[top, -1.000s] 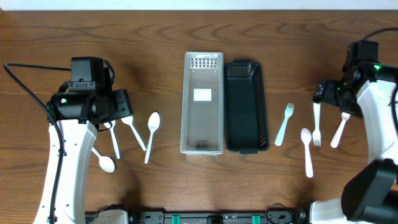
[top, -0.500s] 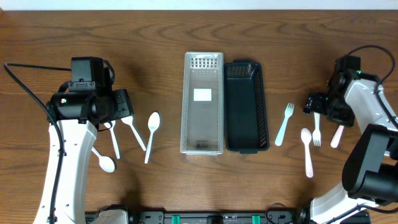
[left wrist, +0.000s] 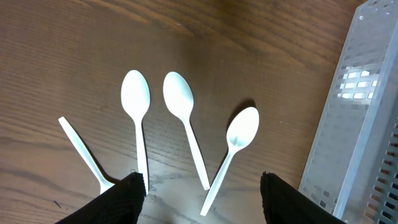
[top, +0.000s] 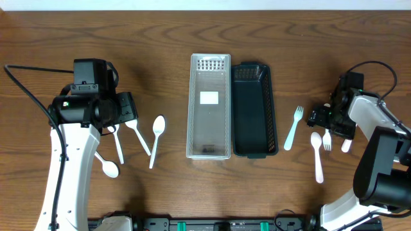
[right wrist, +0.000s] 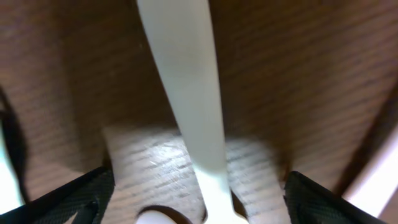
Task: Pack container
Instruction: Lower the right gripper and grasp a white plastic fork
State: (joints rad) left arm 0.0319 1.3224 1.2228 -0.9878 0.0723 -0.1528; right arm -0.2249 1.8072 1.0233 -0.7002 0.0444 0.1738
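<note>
A clear plastic container (top: 210, 106) and a black basket (top: 253, 109) lie side by side at the table's middle. Three white spoons (left wrist: 186, 124) lie fanned out below my left gripper (left wrist: 202, 200), which is open and empty above their handles; it also shows in the overhead view (top: 122, 112). My right gripper (top: 323, 119) is low over the right-hand cutlery, open, its fingers (right wrist: 68, 199) standing either side of a white fork handle (right wrist: 186, 93) without touching it. The fork's tines (top: 327, 142) show past the gripper.
A light teal fork (top: 293, 126), a white spoon (top: 316, 155) and another white utensil (top: 347, 142) lie near the right gripper. A fourth spoon (top: 107, 167) lies under the left arm. The clear container's wall (left wrist: 354, 124) is right of the left gripper.
My right gripper has moved left and down onto the fork handle. The left arm and all cutlery have stayed still.
</note>
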